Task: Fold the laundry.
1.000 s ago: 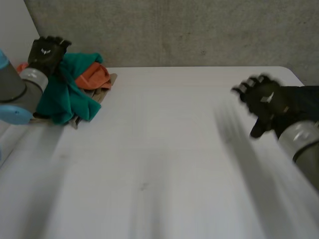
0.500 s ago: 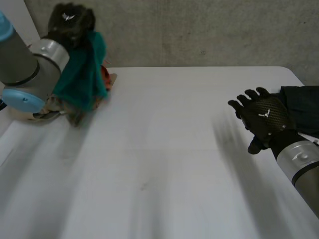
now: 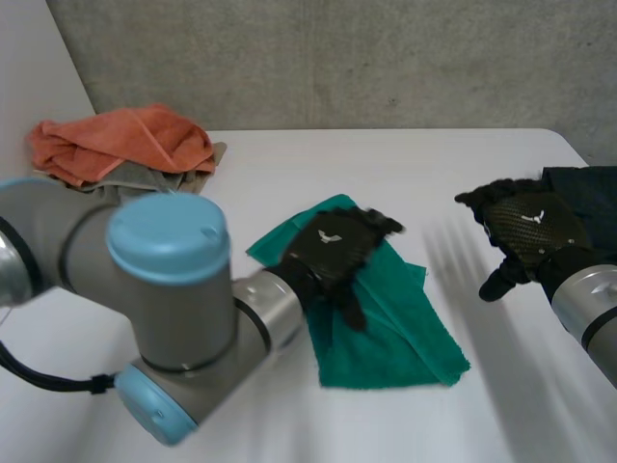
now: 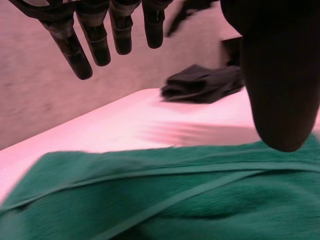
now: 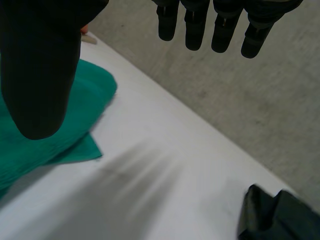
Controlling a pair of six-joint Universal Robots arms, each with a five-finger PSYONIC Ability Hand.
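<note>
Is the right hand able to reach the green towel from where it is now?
Probably yes. Bare table lies between the right hand and the towel's nearer edge. The left hand is over the towel's middle, open, leaving that edge free.

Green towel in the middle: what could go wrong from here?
The green towel lies rumpled, layers overlapping, so folding now might trap creases. The open left hand over it might catch one layer only. The right hand hovers by the dark cloth and might nudge it.
</note>
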